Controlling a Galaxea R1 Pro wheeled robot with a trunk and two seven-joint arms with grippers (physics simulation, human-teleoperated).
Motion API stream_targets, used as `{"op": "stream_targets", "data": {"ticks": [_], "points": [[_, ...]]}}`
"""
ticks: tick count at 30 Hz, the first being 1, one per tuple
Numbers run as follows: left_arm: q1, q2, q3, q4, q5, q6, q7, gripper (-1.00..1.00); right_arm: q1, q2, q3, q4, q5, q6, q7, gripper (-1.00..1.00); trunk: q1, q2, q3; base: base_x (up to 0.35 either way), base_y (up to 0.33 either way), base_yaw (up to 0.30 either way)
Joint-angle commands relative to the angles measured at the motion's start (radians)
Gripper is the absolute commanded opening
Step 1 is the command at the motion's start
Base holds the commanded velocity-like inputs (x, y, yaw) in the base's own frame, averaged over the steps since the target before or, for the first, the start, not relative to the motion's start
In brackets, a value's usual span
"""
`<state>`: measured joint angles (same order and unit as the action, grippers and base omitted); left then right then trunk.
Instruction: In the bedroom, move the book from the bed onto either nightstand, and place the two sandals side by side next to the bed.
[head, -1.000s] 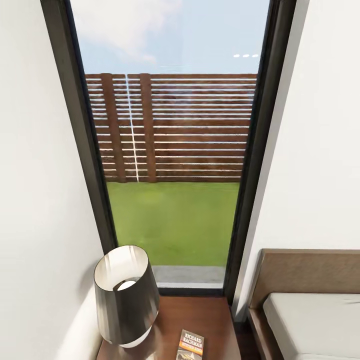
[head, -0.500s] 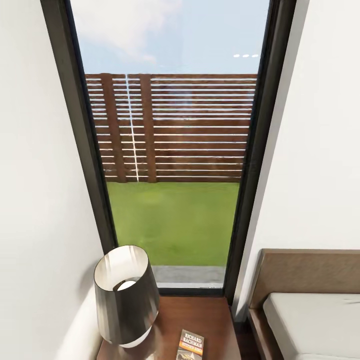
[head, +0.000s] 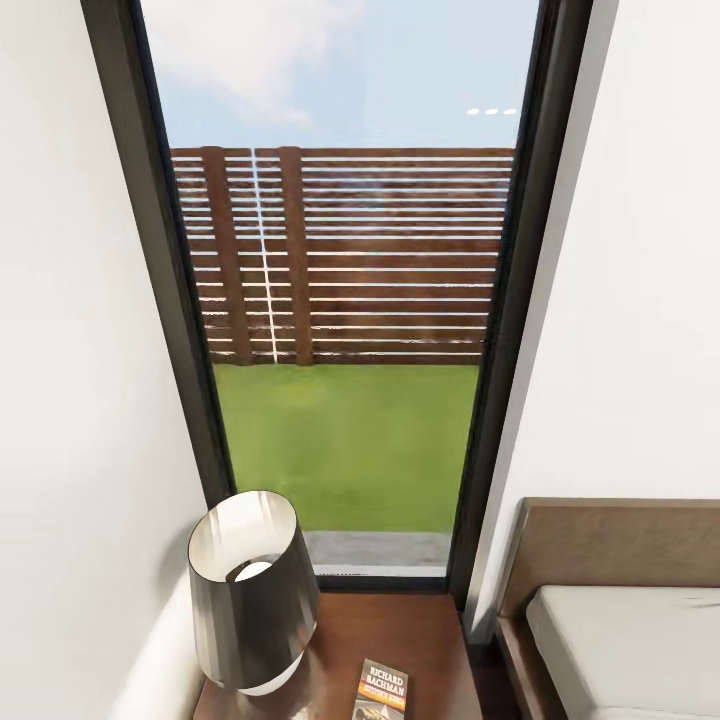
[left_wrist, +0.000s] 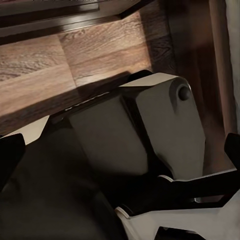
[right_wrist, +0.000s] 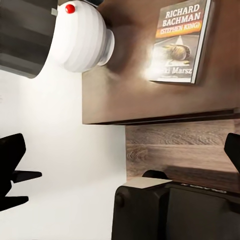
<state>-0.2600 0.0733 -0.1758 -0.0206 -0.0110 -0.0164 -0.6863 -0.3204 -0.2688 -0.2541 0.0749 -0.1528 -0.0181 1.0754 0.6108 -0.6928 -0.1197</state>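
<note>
Head view looks over a nightstand (head: 400, 630) standing in the corner between a white wall and a tall dark-framed window (head: 350, 300), with a slatted wooden fence and green lawn outside. The book (head: 383, 687) lies flat on the nightstand top, near its front edge and toward the middle, cover up. A lamp (head: 250, 590) with a dark shade and white base stands at the nightstand's left side, near the wall. Just beside the nightstand's right edge is the bed (head: 625, 640), its brown headboard against the wall and pale mattress below it.

Right wrist view looks down on the same nightstand: the book (right_wrist: 181, 42) lies alone on the wood, well apart from the lamp's white base (right_wrist: 82, 37). The right gripper (right_wrist: 120, 155) has its dark fingertips spread to opposite edges of the picture, wide apart and holding nothing.

Left wrist view shows wood-plank floor (left_wrist: 75, 55) and the robot's own grey body. The left gripper (left_wrist: 122, 147) is likewise spread wide and empty.
</note>
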Motion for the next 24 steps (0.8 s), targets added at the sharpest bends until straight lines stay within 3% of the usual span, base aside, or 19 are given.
{"op": "stream_targets", "data": {"ticks": [1, 4, 9, 13, 24], "points": [[0.000, 0.000, -0.004, -0.001, -0.001, -0.002, -0.002, 1.00, -0.002, 0.001, 0.002, 0.005, -0.007, -0.002, 0.003, 1.00, 0.000, -0.001, -0.002, 0.000, 0.000, 0.000], [-0.001, 0.000, -0.004, -0.001, -0.001, -0.002, -0.002, 1.00, -0.002, 0.006, 0.002, 0.005, -0.008, -0.001, 0.004, 1.00, 0.000, -0.001, -0.002, 0.000, 0.000, 0.000], [0.000, 0.000, -0.004, -0.001, -0.001, -0.002, -0.001, 1.00, -0.002, 0.068, 0.002, 0.005, -0.008, -0.001, 0.004, 1.00, 0.000, -0.001, -0.002, 0.000, 0.000, 0.000], [0.000, 0.000, -0.004, -0.001, -0.001, -0.002, -0.001, 1.00, -0.002, 0.093, 0.001, 0.005, -0.008, -0.001, 0.004, 1.00, 0.000, -0.001, -0.002, 0.000, 0.000, 0.000], [0.000, 0.000, -0.004, -0.001, -0.001, -0.002, 0.005, 1.00, -0.002, 0.097, 0.001, 0.005, -0.008, -0.001, 0.005, 1.00, 0.000, -0.001, -0.002, 0.000, 0.000, 0.000]]}}
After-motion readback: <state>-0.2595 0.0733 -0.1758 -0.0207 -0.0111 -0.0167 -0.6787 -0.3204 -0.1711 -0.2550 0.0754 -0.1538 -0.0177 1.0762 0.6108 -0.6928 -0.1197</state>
